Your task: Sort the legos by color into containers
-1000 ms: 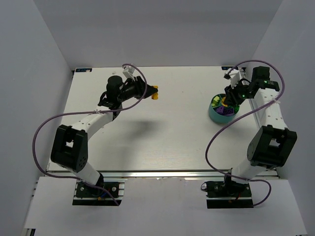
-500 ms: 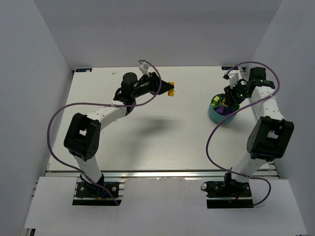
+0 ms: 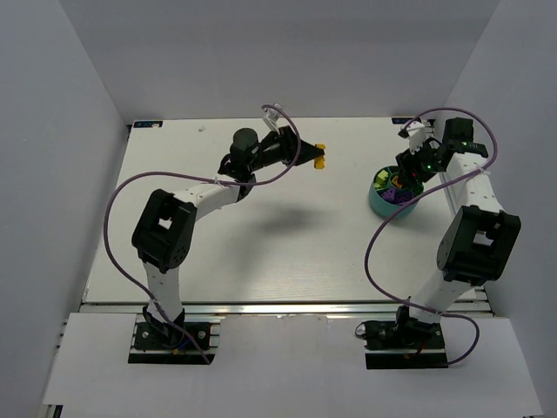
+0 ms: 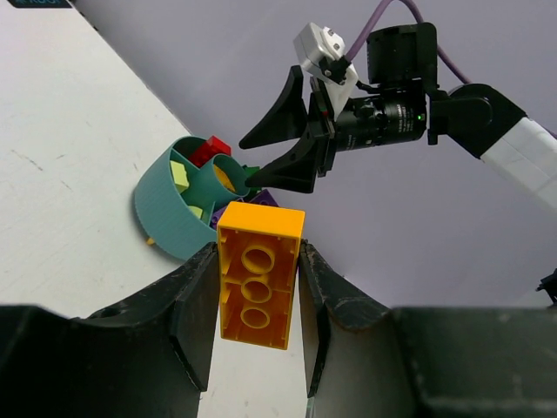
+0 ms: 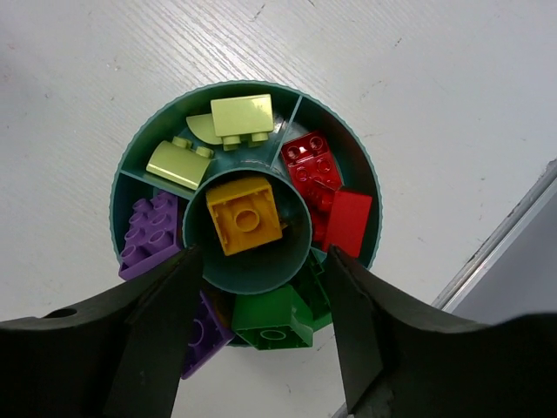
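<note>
Table (image 3: 278,252): white, walled on three sides. A broad stretch of bare surface lies between the two arms.

Left arm (image 3: 196,196): reaches to the far middle of the table. Right arm (image 3: 474,196): folded over the far right area.

Bowl (image 5: 117,187): teal, round, with a central cup. It stands at the far right, close to the table's right edge, which runs just beside it in the right wrist view.

Left claw (image 4: 258,252): closed on an orange-yellow brick (image 4: 259,274), one finger on each long side and the hollow underside towards the camera. It is held off the table, well apart from the bowl.

Right claw (image 5: 261,254): above the bowl, fingers spread wide, nothing between them.

Bowl contents:
- Lime bricks (image 5: 239,117) in the left compartment.
- Red bricks (image 5: 318,174) at the far side.
- Purple bricks (image 5: 152,231) at the near side.
- Green bricks (image 5: 274,318) at the right.
- A yellow brick (image 5: 244,216) in the central cup.

Visibility: the right claw's fingers cover parts of the purple and green bricks. From above, the claw hides much of the bowl. In the left wrist view, the bowl wall cuts off most of its contents.
</note>
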